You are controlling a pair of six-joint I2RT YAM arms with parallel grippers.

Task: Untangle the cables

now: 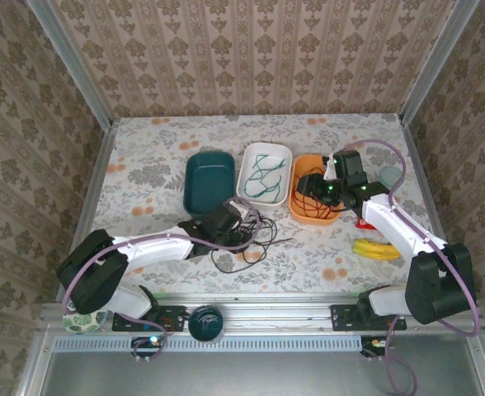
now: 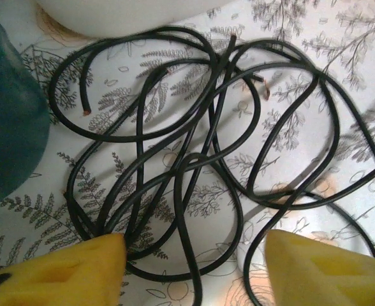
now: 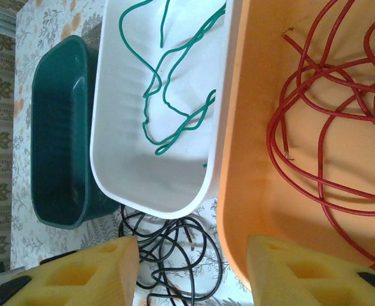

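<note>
Where your left gripper (image 2: 194, 255) hangs, fingers parted, nothing clamped: black cables (image 2: 200, 156), tangled on the table (image 2: 340, 38) just past the fingertips. Your right gripper (image 3: 192, 252), likewise parted and empty, faces: green cable (image 3: 175, 137) in white tray (image 3: 130, 178); red cable (image 3: 315, 108) in orange tray (image 3: 251, 159); teal tray (image 3: 60, 127) beside the white.

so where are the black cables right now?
In the top view the black cables lie tangled on the table, just in front of the white tray, right by the left gripper.
</note>
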